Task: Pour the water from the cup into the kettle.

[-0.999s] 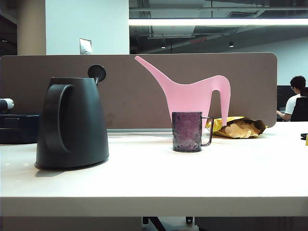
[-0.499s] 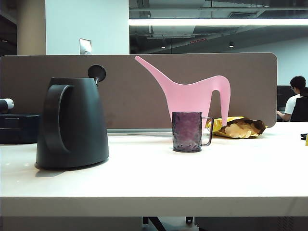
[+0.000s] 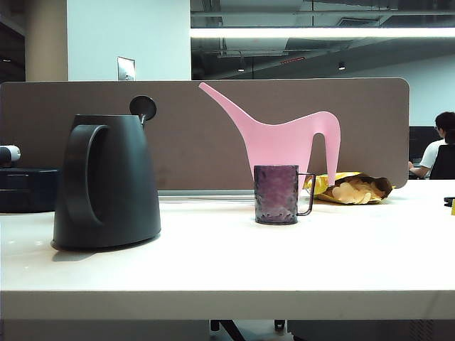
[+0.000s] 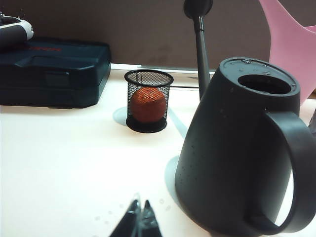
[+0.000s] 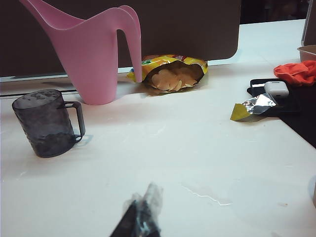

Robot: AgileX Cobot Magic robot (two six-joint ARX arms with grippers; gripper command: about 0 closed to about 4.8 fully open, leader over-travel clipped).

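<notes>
The black kettle (image 3: 106, 181) stands on the left of the white table, handle toward the camera; in the left wrist view the kettle (image 4: 242, 148) shows its open round top. The purple cup (image 3: 277, 194) stands upright mid-table, handle to the right, and appears again as the cup (image 5: 45, 123) in the right wrist view. My left gripper (image 4: 139, 217) is shut and empty, raised over the table, well short of the kettle. My right gripper (image 5: 143, 212) is shut and empty, far from the cup. Neither gripper shows in the exterior view.
A pink watering can (image 3: 284, 138) stands behind the cup, with an open chip bag (image 3: 352, 188) beside it. A mesh cup holding an orange ball (image 4: 148, 101) and a dark case (image 4: 54, 71) sit beyond the kettle. A foil wrapper (image 5: 252, 108) and a red cloth (image 5: 296, 71) lie at one side of the right wrist view.
Kettle and cup have not moved. Only the person in the background has shifted slightly to the right.
</notes>
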